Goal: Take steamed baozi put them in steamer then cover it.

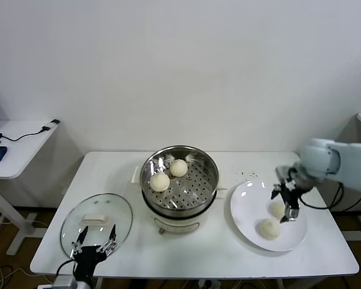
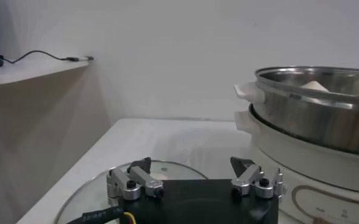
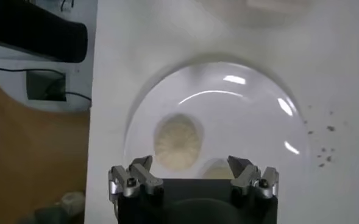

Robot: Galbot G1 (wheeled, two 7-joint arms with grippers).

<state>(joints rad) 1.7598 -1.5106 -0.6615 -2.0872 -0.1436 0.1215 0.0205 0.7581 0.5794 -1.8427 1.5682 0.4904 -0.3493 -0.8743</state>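
Observation:
The steel steamer (image 1: 210,174) stands mid-table on its white base and holds two baozi (image 1: 160,182) (image 1: 178,167). Two more baozi (image 1: 268,228) (image 1: 277,209) lie on the white plate (image 1: 246,205) at the right. My right gripper (image 1: 288,206) hovers open just above the plate, over the nearer-to-wall baozi. In the right wrist view one baozi (image 3: 177,142) lies ahead of the open gripper (image 3: 190,163) and the other (image 3: 216,170) shows partly at the palm's edge. My left gripper (image 1: 95,242) is open at the front left, by the glass lid. The steamer also shows in the left wrist view (image 2: 313,112).
The round glass lid (image 1: 97,220) with white handle lies flat at the table's front left, also in the left wrist view (image 2: 100,189). A side table (image 1: 18,144) with cables stands far left. Dark specks (image 1: 248,175) dot the table behind the plate.

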